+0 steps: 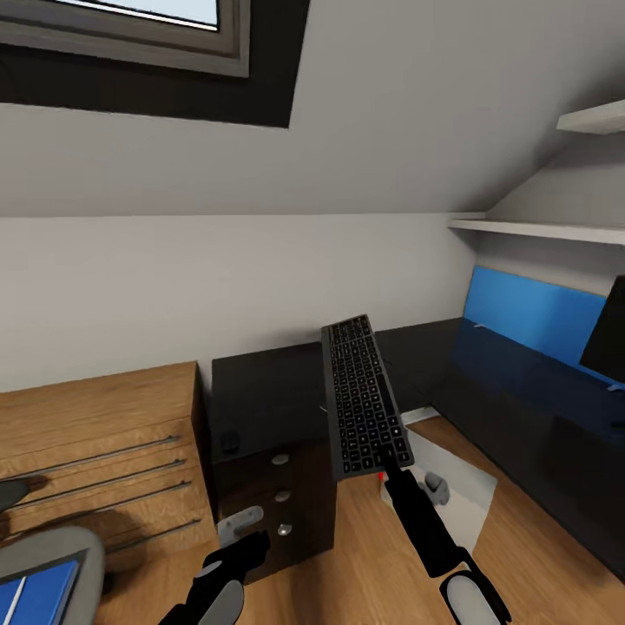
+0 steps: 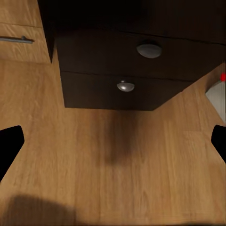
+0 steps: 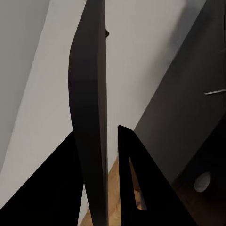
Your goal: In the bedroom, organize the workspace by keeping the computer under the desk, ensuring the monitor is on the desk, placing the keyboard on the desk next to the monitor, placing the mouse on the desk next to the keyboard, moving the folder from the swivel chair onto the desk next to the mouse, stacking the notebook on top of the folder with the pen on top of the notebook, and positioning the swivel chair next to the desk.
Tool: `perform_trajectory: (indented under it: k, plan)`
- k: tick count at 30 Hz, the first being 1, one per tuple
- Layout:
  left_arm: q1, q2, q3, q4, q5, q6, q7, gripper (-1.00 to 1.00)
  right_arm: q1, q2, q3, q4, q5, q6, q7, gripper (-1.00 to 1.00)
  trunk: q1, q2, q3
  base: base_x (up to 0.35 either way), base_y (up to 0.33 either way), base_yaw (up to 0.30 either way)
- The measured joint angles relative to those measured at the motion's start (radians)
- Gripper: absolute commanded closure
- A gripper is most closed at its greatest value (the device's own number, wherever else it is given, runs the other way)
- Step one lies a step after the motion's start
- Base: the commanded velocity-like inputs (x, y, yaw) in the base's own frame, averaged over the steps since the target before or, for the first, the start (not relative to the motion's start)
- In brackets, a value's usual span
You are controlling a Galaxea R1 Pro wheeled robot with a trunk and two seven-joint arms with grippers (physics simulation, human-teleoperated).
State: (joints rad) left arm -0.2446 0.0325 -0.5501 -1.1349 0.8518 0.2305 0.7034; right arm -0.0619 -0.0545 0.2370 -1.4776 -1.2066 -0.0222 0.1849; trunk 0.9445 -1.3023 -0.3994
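Nearest in the head view, the swivel chair (image 1: 52, 564) is showing its grey seat at the lower left corner, with the blue folder (image 1: 33, 592) lying on it. Just right of it the left gripper (image 1: 246, 549) is hanging low in front of the black drawer unit (image 1: 278, 486); the left wrist view is showing its 2 fingertips (image 2: 10, 146) spread wide apart over bare wood floor (image 2: 117, 174), gripping nothing. The right gripper (image 1: 388, 466) is reaching forward and clenching the near end of the keyboard (image 1: 363, 395), which is tilting up and away, lifted above the desk's corner. In the right wrist view the keyboard (image 3: 90, 117) is appearing edge-on, pinched between the dark fingers (image 3: 136, 188). Below that hand, the pale grey computer (image 1: 464, 490) is standing on the floor under the desk (image 1: 269, 391), a red dot at its near corner. The mouse (image 1: 230, 444) is sitting near the front left edge of the glossy black top. To the left, a light-wood drawer chest (image 1: 95, 451) is standing against the wall. Farther right, along the desk's long wing, the black monitor (image 1: 608, 334) is standing in front of a blue wall panel (image 1: 529, 317), with 2 white shelves (image 1: 538, 230) above. A skylight (image 1: 130, 30) is set in the sloped wall (image 1: 391, 113) at the upper left.
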Motion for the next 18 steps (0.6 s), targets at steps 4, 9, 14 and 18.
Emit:
perform_trajectory:
  k: [4,9,14,18]
  plan:
    - [0.0,0.0,-0.002,0.0,0.0,0.0,0.0,-1.0,0.0,0.0,0.001,0.0,0.0,0.0,-0.014,1.0,0.0,0.0,0.0,0.0,0.15,-0.269]
    - [0.0,0.0,-0.003,0.001,0.0,-0.001,0.0,-1.0,0.0,0.0,0.002,0.006,0.001,0.0,-0.022,1.0,0.0,0.0,0.0,0.0,0.035,-0.269]
    - [0.0,0.0,-0.003,0.001,0.001,-0.002,0.0,-1.0,0.0,0.001,0.003,0.013,0.001,0.0,-0.028,1.0,0.0,0.0,0.0,0.0,0.005,-0.27]
    - [0.0,0.0,-0.003,0.002,0.001,-0.002,0.0,-1.0,0.0,0.001,0.003,0.014,0.0,0.0,-0.042,1.0,0.0,0.0,0.0,-0.072,0.02,-0.27]
